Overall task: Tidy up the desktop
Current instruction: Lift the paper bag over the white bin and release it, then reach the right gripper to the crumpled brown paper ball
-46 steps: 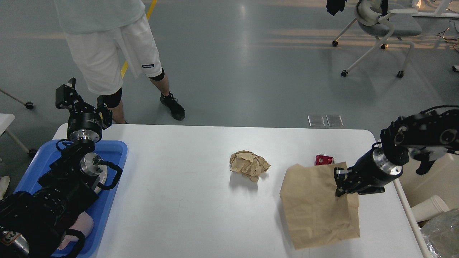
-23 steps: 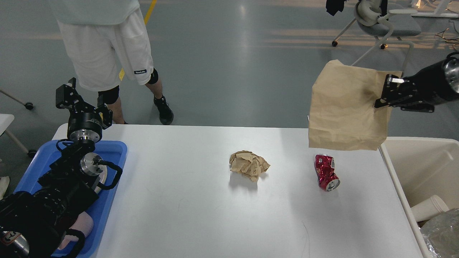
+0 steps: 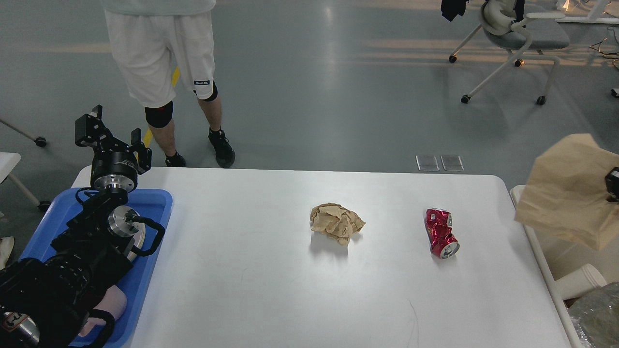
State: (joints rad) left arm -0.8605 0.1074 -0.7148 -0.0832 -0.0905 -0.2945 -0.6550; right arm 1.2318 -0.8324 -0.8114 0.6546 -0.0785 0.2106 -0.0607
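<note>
White desktop (image 3: 251, 290): smooth, round-cornered, possibly scuffed.

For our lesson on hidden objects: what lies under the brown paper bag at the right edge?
Below the paper bag a cream bin shows, holding a white paper cup and clear plastic. The bag covers the rest of the bin's inside.

Right gripper (image 3: 613, 182) mostly cut off by picture's right edge.

Left gripper (image 3: 112, 133) upraised, fingers (image 3: 87, 126) spread; right gripper (image 3: 613, 182) barely visible.
</note>
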